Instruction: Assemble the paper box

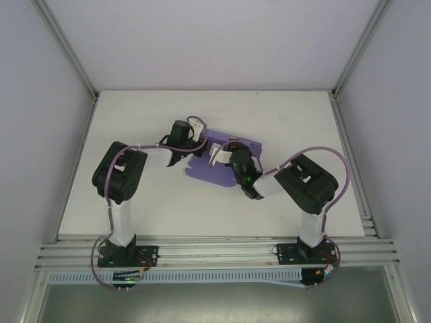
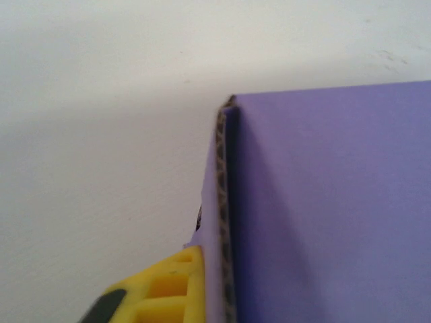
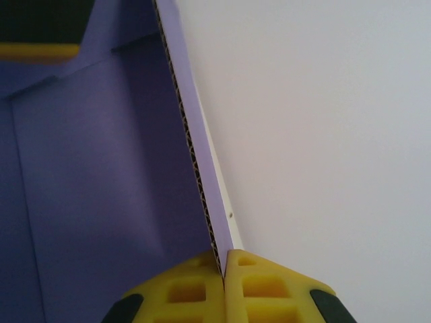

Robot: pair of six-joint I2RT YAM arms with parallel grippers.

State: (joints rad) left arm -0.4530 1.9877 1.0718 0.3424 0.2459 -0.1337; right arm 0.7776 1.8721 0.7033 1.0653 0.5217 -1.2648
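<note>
The lavender paper box (image 1: 214, 173) lies partly folded on the white table (image 1: 135, 134), between both arms. My left gripper (image 1: 197, 136) is at its far left side, shut on a raised flap. In the left wrist view one yellow finger (image 2: 172, 286) presses the flap's corrugated edge (image 2: 224, 202), and the other finger is hidden behind the purple board (image 2: 337, 202). My right gripper (image 1: 218, 153) is over the sheet's middle. Its yellow fingertips (image 3: 202, 293) clamp the edge of an upright purple wall (image 3: 192, 134), with the box floor (image 3: 101, 175) to the left.
Aluminium rails (image 1: 215, 247) run along the table's near edge, and frame posts (image 1: 67, 47) stand at the back corners. White enclosure walls close in the sides. Bare table (image 3: 323, 134) lies right of the held wall. A yellow-and-black finger (image 3: 40, 37) shows beyond the box floor.
</note>
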